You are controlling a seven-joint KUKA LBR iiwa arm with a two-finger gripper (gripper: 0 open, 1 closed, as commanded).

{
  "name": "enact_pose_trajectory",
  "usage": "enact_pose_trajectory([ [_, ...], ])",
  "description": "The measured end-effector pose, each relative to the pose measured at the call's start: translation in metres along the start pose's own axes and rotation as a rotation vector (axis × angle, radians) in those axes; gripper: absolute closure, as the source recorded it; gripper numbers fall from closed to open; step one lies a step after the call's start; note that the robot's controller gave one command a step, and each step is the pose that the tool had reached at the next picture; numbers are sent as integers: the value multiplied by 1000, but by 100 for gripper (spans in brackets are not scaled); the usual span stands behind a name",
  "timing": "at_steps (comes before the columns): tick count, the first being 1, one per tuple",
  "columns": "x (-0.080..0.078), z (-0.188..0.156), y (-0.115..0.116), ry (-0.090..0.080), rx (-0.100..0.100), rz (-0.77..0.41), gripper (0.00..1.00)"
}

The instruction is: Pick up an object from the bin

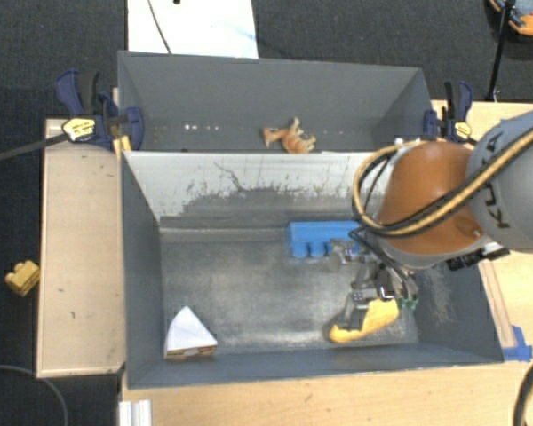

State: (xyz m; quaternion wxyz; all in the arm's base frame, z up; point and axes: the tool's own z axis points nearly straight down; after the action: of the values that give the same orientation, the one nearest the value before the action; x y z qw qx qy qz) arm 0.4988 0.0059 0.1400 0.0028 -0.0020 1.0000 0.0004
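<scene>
My gripper (373, 298) reaches down into the bin's right front part, right over the upper end of a yellow banana-shaped toy (362, 321). The toy lies on the bin floor near the front wall, its left tip pointing left, and the fingertips touch or straddle its right end. A blue block with rounded studs (320, 238) lies against the back wall just behind and left of the gripper.
A white, tan-edged wedge-shaped thing (189, 334) sits in the bin's front left corner. A small tan animal figure (290, 138) lies in the far compartment behind the dividing wall. The arm's orange cover and cables hang over the bin's right side.
</scene>
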Motion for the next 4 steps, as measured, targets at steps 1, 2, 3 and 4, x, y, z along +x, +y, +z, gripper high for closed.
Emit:
enact_pose_trajectory([
  [1, 1, 20, -32, 4, 1, -86, 0],
  [2, 1, 38, -45, 4, 0, -64, 0],
  [3, 13, 67, -59, 6, 0, -99, 0],
  [4, 16, 72, -64, 0, 0, -85, 0],
])
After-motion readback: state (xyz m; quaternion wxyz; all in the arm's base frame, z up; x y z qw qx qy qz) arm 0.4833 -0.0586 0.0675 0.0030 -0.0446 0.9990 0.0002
